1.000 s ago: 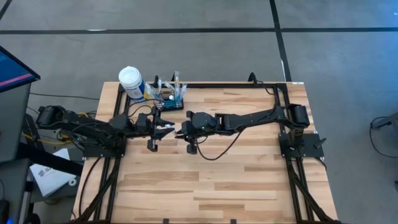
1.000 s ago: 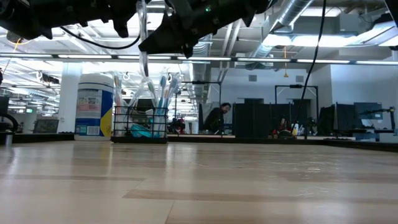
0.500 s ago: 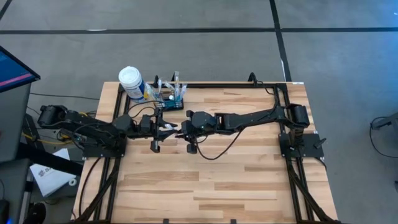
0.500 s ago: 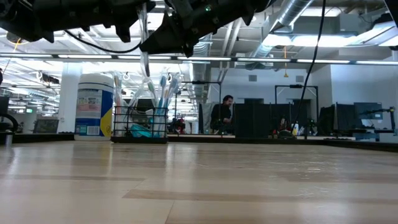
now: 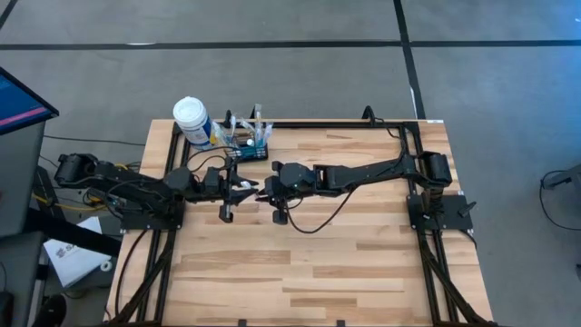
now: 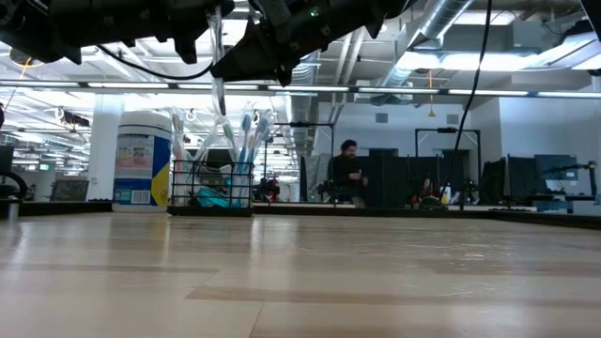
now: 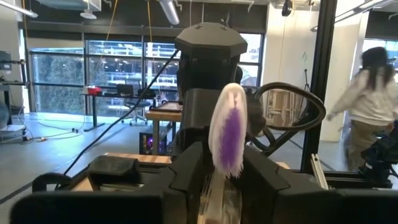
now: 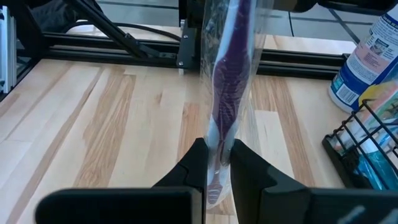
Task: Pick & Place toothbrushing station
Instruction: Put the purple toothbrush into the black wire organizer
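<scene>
High view: both arms meet mid-table — right gripper (image 5: 266,191) clamps a wrapped toothbrush (image 8: 229,87), left gripper still open around it

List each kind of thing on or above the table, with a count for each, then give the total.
Wire-mesh caddy: 1
Blue-labelled bottle: 1
Wrapped purple toothbrush held by the right gripper: 1
Grippers, left gripper and right gripper: 2
Total: 5
</scene>
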